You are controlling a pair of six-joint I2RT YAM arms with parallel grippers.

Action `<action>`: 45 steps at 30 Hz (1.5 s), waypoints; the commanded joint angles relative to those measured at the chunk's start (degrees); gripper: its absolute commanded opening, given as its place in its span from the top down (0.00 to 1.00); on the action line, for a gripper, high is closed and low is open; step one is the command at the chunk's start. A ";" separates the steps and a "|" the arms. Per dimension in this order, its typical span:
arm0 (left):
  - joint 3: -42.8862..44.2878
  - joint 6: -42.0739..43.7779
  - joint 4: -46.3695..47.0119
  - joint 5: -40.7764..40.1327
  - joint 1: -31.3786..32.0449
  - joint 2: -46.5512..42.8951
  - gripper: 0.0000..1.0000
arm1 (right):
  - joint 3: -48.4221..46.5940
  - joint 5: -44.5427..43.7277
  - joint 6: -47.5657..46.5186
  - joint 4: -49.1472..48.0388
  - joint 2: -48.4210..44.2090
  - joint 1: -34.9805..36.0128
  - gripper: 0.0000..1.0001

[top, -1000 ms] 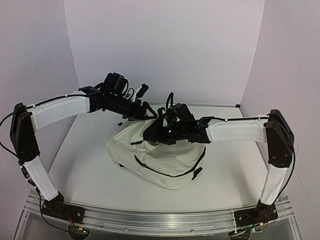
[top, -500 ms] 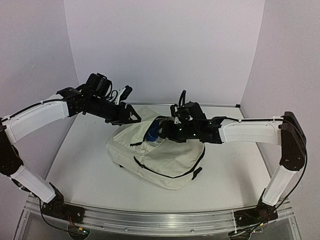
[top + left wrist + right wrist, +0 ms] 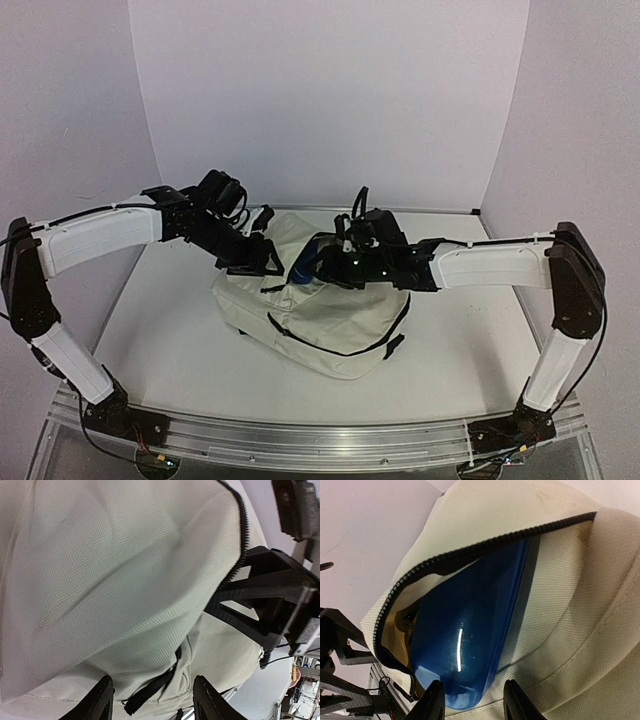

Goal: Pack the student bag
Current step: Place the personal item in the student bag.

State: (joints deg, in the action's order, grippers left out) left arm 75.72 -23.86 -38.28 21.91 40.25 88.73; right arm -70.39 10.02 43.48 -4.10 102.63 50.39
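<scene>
Since the frame one second earlier, the right gripper point(image 3: 326, 266) is sitting farther back from the mouth of the student bag point(image 3: 340, 320). A blue glossy object point(image 3: 303, 268), hidden then, is now showing at that mouth. The left gripper point(image 3: 268, 262), raised half a second ago, is now lying low against the bag's left upper edge.

Surroundings: the bag is resting on a white table point(image 3: 170, 310), toward its middle and rear, between the two arms. A metal rail point(image 3: 300, 440) is carrying the arm bases at the near edge. In the left wrist view, the black frame of the right arm point(image 3: 270, 605) is standing just past the bag's zipper edge, blocking sight into the opening from that side.

Left gripper point(image 3: 152, 680): the fingers are standing apart, with cream fabric and a black zipper strip point(image 3: 150, 692) lying across the gap. No pinch on the cloth is showing.

Right gripper point(image 3: 473, 685): the fingers are flanking the near end of the blue glossy object point(image 3: 465, 640). Whether they are pressing on it cannot be told.

Condition of the bag point(image 3: 580, 605): coarse-weave cream cloth, slumping and creased. A black toothed zipper point(image 3: 470, 550) is gaping open in an arc. The blue object is lying partly under that arc and partly out. A black zipper line and a buckle point(image 3: 393, 346) are running across the front panel.
</scene>
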 commanded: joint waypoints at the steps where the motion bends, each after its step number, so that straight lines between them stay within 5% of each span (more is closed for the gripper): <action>1: 5.06 1.61 -2.99 -9.08 2.37 2.91 0.47 | -2.45 0.97 -0.10 -2.76 2.49 -0.03 0.63; 7: 4.22 1.14 0.55 -9.96 2.90 2.56 0.50 | -3.32 3.37 0.69 -5.27 4.45 0.00 0.68; 19: 4.33 -0.09 1.79 -11.13 3.14 3.77 0.71 | -1.93 6.23 3.10 -13.39 6.73 0.05 0.73; 26: 2.40 -1.14 4.85 -6.91 3.14 3.64 1.00 | -0.34 3.05 3.83 -18.56 7.38 -0.02 0.73; 36: -0.62 -0.07 7.31 1.23 3.29 1.32 1.00 | -1.32 -0.74 2.47 -24.63 10.44 -0.01 0.73; 44: -1.35 -2.38 6.61 -4.03 2.22 -0.51 1.00 | 3.93 -1.44 2.61 -23.49 4.21 -0.02 0.64; 45: -1.63 -3.07 6.92 -4.11 1.78 -1.14 0.94 | 5.13 -1.76 2.38 -22.44 3.02 0.04 0.60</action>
State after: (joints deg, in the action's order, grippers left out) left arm 74.83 -25.04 -34.00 16.60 42.37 91.55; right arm -68.95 11.16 46.37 -26.17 110.98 50.54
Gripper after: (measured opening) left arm 0.008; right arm 0.356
